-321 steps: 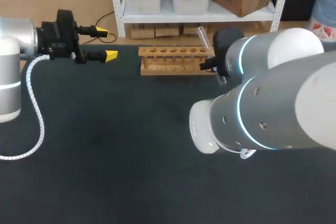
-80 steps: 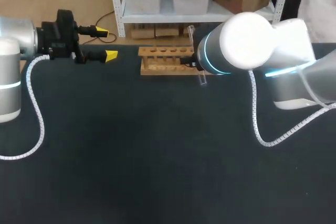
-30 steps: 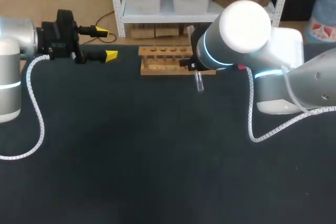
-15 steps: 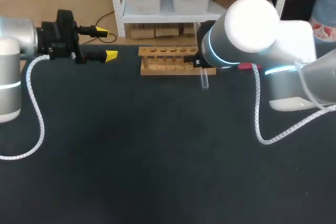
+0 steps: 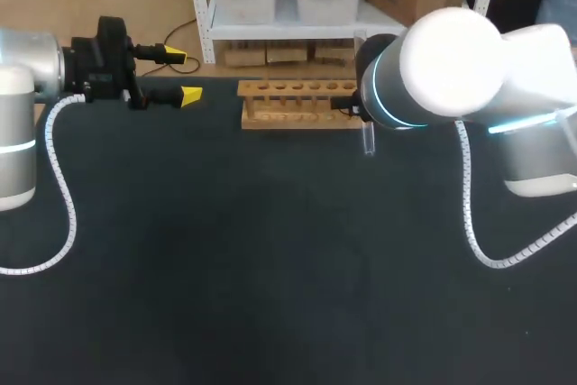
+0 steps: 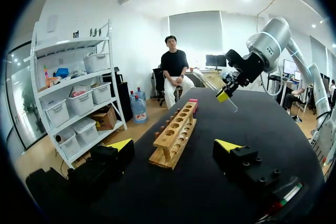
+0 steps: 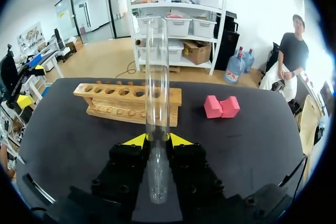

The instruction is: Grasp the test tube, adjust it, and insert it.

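Observation:
A clear glass test tube (image 7: 157, 77) is held tilted between my right gripper's (image 7: 156, 139) yellow tips, which are shut on its lower part. In the head view only the tube's end (image 5: 368, 139) shows, under my right arm and by the right end of the wooden rack (image 5: 302, 104). The rack (image 7: 128, 102) lies ahead of the right gripper, its row of holes facing up with nothing in them. My left gripper (image 5: 183, 75) is open to the left of the rack, with nothing between its fingers. From the left wrist, the rack (image 6: 176, 137) lies ahead, and the right gripper (image 6: 224, 95) holds the tube (image 6: 207, 81) tilted beyond it.
A pink block (image 7: 220, 107) lies on the black table top (image 5: 270, 250) to the right of the rack; it also shows past the rack's far end as a pink block (image 6: 192, 100) in the left wrist view.
My right arm has moved the tube only a little, and holds it by the rack's right end. The left arm has kept still.

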